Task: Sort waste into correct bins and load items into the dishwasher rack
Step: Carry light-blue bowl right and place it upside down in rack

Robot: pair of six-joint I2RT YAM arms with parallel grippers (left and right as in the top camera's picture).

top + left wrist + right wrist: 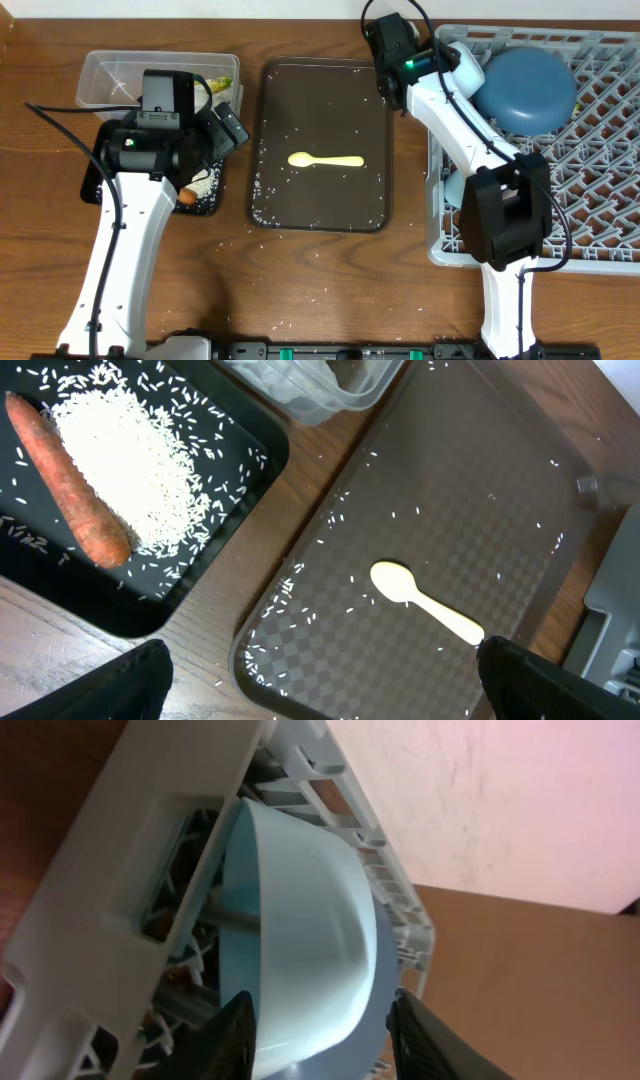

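My left gripper [320, 680] hangs open just left of the brown tray [480, 480], nothing between its fingers. A yellow spoon [425, 600] lies on that tray among loose rice grains. To the left, the black tray [150, 610] holds an orange carrot [70, 480] and a pile of rice [130, 470]. A yellow-green wrapper [222, 83] lies in the clear tub [105, 75]. My right gripper [320, 1030] stands open astride a light blue cup [300, 920] resting on its side in the rack [120, 890]. The dark blue bowl [525, 88] sits upside down in the rack [600, 200].
The brown tray [320, 110] lies between the bins and the rack. Rice grains are scattered on the wooden table [300, 280] around its near edge. The right arm [505, 210] stretches over the rack's left side.
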